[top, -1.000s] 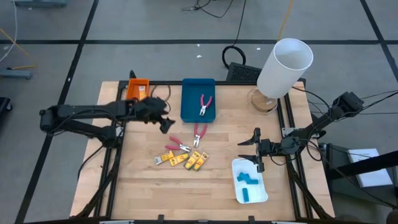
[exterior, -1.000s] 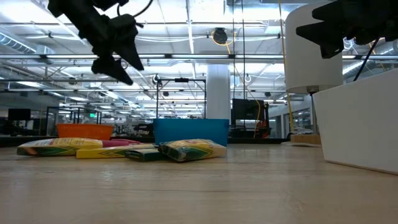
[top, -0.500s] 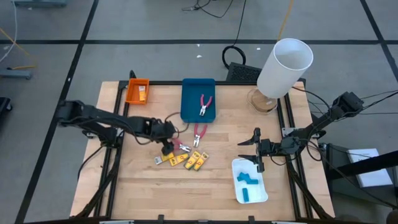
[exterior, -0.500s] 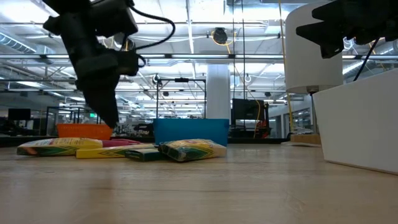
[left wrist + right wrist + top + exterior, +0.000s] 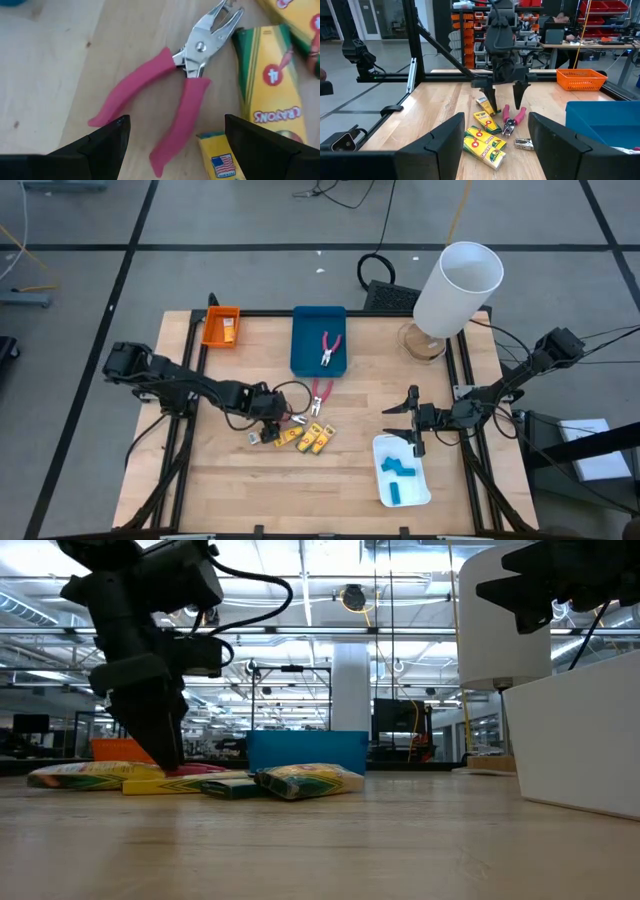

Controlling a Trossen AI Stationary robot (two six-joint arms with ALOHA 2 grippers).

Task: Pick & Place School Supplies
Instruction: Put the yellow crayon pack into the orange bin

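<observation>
Your wooden table (image 5: pixel 360 480) stands in a wide hall with ceiling lights, seen in the low view. Since a second ago the left arm has swung away from the orange tray (image 5: pixel 214 327) toward the table's middle. It has dropped until the left pincer (image 5: pixel 272 412) sits low over a pair of pink pliers (image 5: pixel 292 418). The right pincer (image 5: pixel 412 423) has not moved. It hangs spread beside the white tray (image 5: pixel 420 480), holding nothing.

The left wrist view shows you the grasp. Its fingers (image 5: pixel 107 137) are spread to either side of the pliers' (image 5: pixel 165 85) handles, pinching nothing. The high view hides this under the arm. The low view shows the pincer's (image 5: pixel 160 745) tips down at the table top. The right wrist view shows the left pincer (image 5: pixel 504 100) from the front, its fingers straddling the pliers (image 5: pixel 510 120).

You have three pliers: this pair, a second pair (image 5: pixel 320 394) just beside it, and a third pair (image 5: pixel 328 350) in the blue tray (image 5: pixel 305 330). About four yellow crayon boxes (image 5: pixel 312 441) lie clustered just beside the left pincer. The light-blue blocks (image 5: pixel 400 471) lie in the white tray, two or three, too merged to count.
</observation>
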